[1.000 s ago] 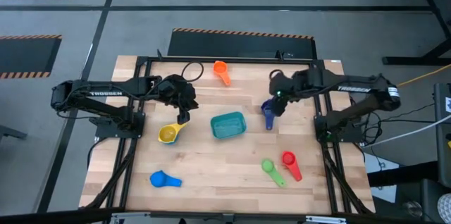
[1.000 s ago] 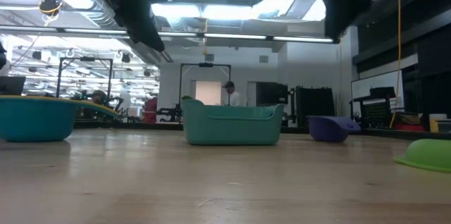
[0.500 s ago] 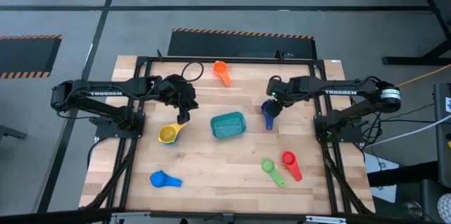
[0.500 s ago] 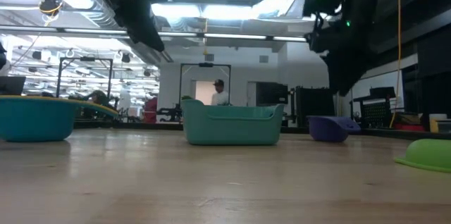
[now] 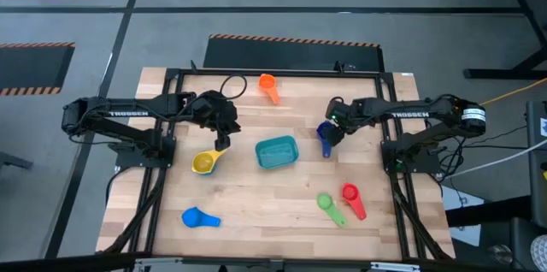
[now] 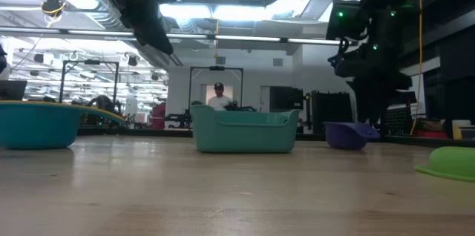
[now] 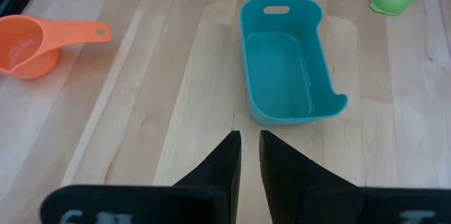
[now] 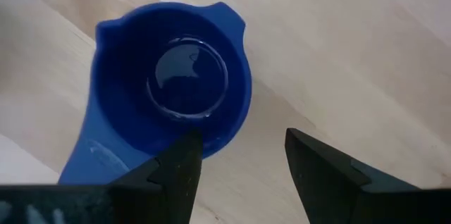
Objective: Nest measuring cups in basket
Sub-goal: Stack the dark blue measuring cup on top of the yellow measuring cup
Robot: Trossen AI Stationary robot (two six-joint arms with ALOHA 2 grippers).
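The teal basket point(image 5: 277, 152) sits empty near the middle of the wooden table point(image 5: 256, 212), upright, with none of the cups in it. Just to its right lies the dark blue measuring cup point(image 5: 326, 140), open side up. The right gripper point(image 5: 335, 128) hangs low right over that cup with its jaws spread; in the right wrist view one finger stands over the rim of the dark blue bowl point(image 8: 173, 86) and the other over bare wood beside it, and nothing is pinched between them. To the left of the basket rests the yellow cup point(image 5: 205, 162), which appears to sit inside a light blue one. The left gripper point(image 5: 222, 141) hovers above the table between that cup and the basket, its jaws drawn almost together with only a narrow slit between them, holding nothing. The orange cup point(image 5: 268, 86) lies at the far edge of the table. The green cup point(image 5: 328, 204) and the red cup point(image 5: 351, 197) lie side by side near the front right. A light blue cup point(image 5: 197, 217) lies alone near the front left.
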